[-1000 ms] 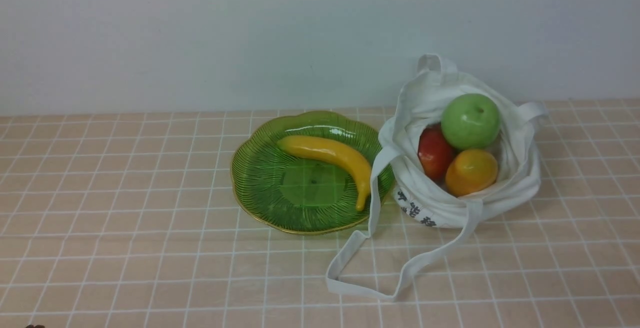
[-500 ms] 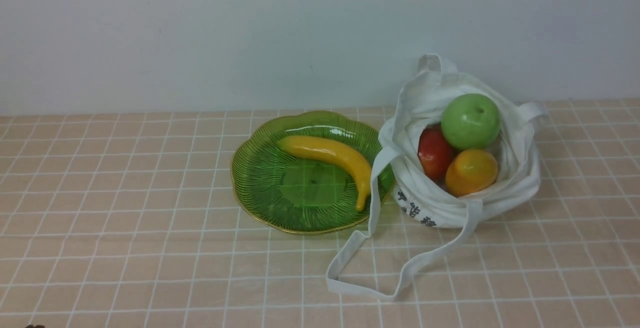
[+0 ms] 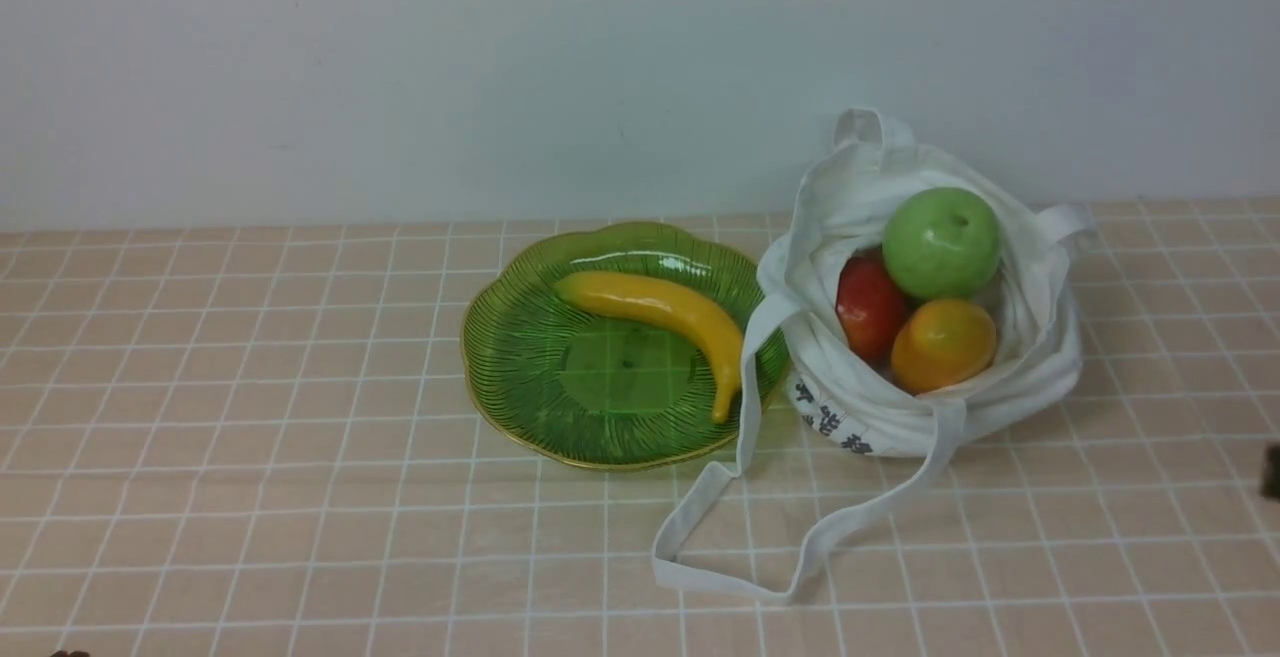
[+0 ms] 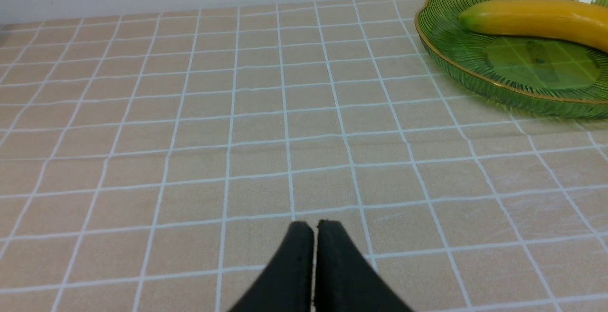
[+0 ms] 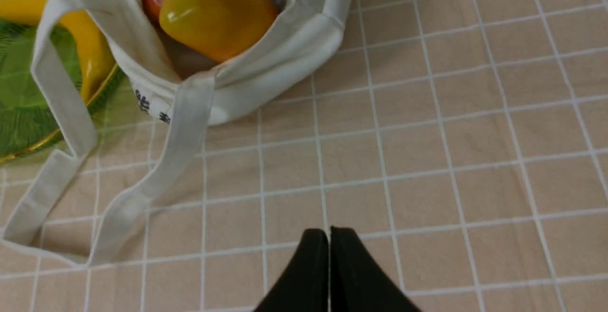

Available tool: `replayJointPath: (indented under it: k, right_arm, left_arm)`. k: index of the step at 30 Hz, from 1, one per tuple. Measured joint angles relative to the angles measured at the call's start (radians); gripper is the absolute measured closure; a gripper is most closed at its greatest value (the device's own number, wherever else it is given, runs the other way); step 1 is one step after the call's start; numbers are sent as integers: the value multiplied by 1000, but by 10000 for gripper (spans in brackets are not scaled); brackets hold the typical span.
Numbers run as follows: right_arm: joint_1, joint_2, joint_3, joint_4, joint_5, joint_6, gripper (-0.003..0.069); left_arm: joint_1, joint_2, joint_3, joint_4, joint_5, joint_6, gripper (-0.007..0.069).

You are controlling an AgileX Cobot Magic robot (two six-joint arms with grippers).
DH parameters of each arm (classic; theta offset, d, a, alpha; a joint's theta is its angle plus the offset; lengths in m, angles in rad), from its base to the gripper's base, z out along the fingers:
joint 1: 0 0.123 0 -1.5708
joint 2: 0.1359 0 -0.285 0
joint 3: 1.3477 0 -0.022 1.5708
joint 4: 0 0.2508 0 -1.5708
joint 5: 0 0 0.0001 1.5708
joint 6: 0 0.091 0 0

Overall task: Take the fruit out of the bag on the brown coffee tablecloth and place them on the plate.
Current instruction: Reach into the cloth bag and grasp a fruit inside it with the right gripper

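The white bag (image 3: 900, 417) sits open on the checked brown tablecloth (image 3: 250, 437), right of the green plate (image 3: 520, 357). In the bag lie a green apple (image 3: 941, 242), a red apple (image 3: 868, 305) and an orange fruit (image 3: 942, 345). The peach is hidden. The bag (image 5: 266, 79) and orange fruit (image 5: 216, 15) also show in the right wrist view. My right gripper (image 5: 329, 232) is shut and empty, over the cloth on the near side of the bag; a dark bit of it (image 3: 1272, 472) shows at the right edge. My left gripper (image 4: 314, 226) is shut and empty, over bare cloth, apart from the plate (image 4: 456, 65).
A yellow banana (image 3: 665, 322) lies on the plate. The bag's long straps (image 3: 760, 537) trail over the plate's right rim and onto the cloth in front. A pale wall stands behind the table.
A dark part of my right gripper has come into the front view at the right edge. Bag, fruit and plate have not moved.
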Motion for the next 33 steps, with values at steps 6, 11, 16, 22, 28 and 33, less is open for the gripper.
replayJointPath:
  k: [6,11,16,22,28,33]
  right_arm:
    - [3,344,-245,147,-105,-134,477]
    - [5,509,-368,187,-114,-260,276]
    - [14,672,-499,216,-134,-359,33]
    - [73,831,-616,224,-158,-396,-30]
    - [85,958,-712,189,-193,-369,-32]
    - [85,1047,-749,91,-218,-298,-32]
  left_arm:
    - [0,0,0,0,0,0,632]
    - [0,0,0,0,0,0,632]
    - [0,0,0,0,0,0,632]
    - [0,0,0,0,0,0,632]
    - [0,0,0,0,0,0,632]
    - [0,0,0,0,0,0,632]
